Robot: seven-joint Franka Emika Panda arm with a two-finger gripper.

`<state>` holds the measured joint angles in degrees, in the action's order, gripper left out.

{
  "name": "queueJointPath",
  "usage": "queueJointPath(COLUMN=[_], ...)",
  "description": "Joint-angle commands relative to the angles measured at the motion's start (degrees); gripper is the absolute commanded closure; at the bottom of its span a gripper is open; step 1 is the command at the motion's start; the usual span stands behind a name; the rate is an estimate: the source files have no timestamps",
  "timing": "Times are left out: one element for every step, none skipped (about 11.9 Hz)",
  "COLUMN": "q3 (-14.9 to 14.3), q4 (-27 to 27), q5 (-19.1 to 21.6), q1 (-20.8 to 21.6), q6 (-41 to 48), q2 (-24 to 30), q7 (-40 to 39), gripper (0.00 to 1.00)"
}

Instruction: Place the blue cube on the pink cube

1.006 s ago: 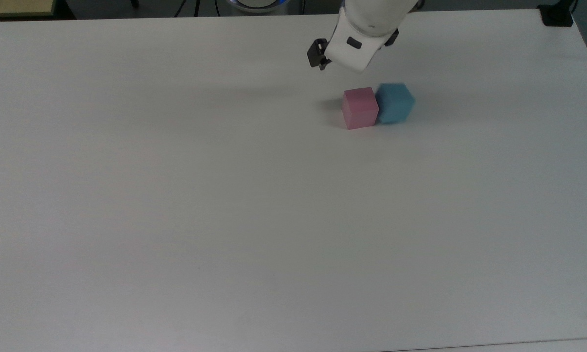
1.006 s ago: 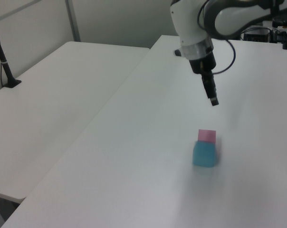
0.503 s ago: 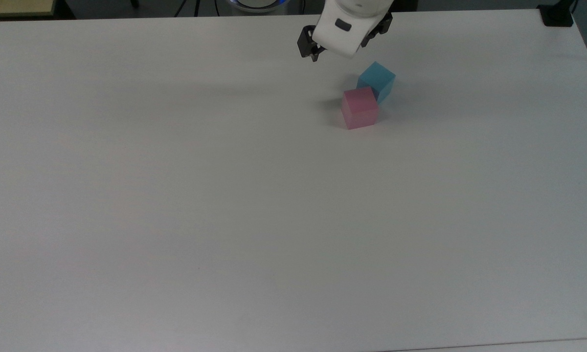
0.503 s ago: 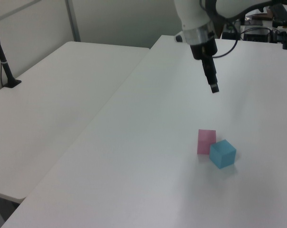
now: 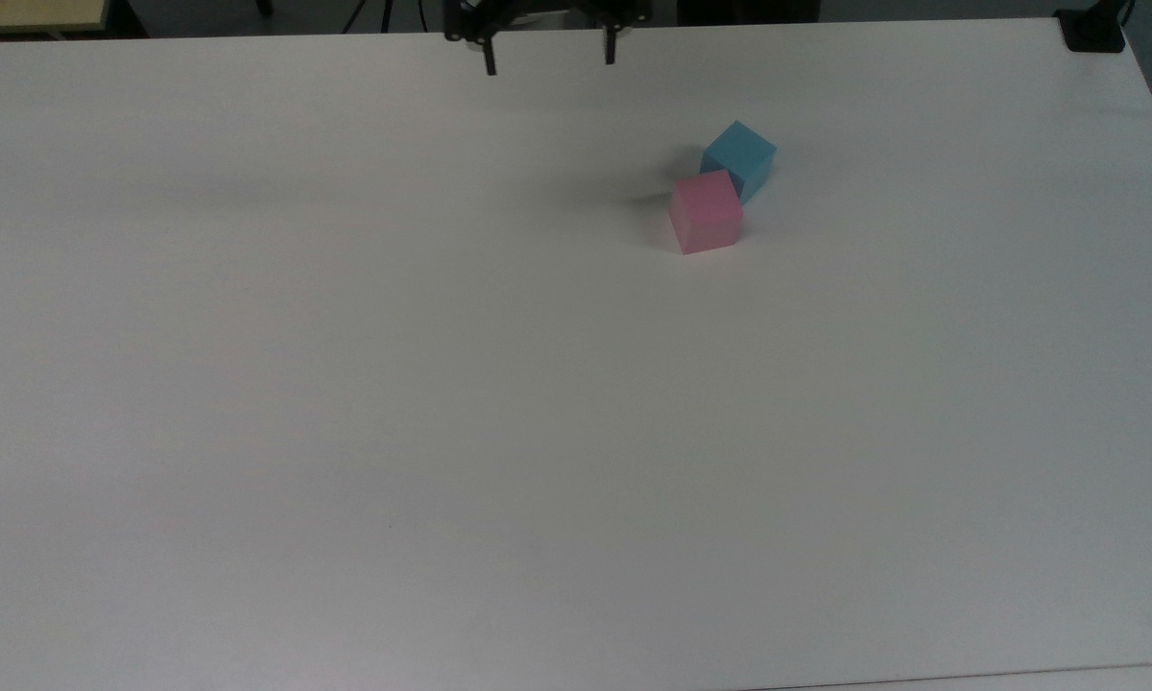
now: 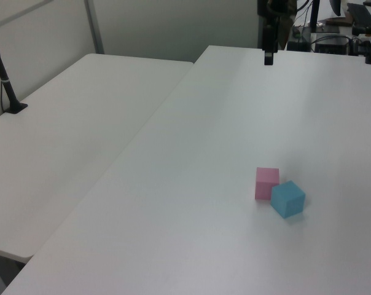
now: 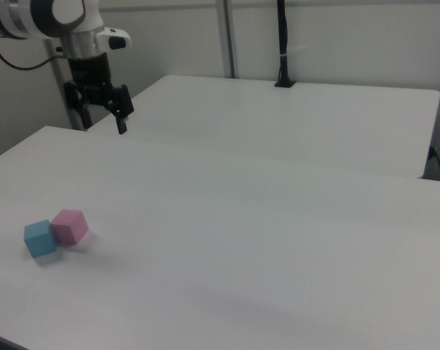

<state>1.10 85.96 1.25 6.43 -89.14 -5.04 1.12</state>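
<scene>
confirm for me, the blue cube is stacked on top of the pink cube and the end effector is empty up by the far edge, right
Not quite. The blue cube is not stacked: it sits on the table beside the pink cube, the two close together, as the left view and the top view show. The rest holds: the end effector is open, empty and up by the far edge.

You're in a robotics lab: bare white tables (image 6: 173, 153) pushed side by side, plain partition walls (image 7: 336, 44), a clamped black pole (image 7: 282, 44), cables and electronics (image 6: 342, 37) behind the robot arm (image 7: 67, 22).
</scene>
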Motion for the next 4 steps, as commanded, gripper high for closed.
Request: queueJointPath(q3=[0.57,0.22,-0.22,-0.31], q4=[2.01,1.76,1.67,1.75], q5=[-2.13,-2.13,-2.04,-1.96], q1=[-2.81,-3.61,-4.31,-5.02], q6=[-6.46,-6.66,-6.23,-6.4], q2=[0.21,0.29,0.73,1.26], q7=[1.34,1.34,1.34,1.25], gripper=[0.0,0.0,0.0,0.0])
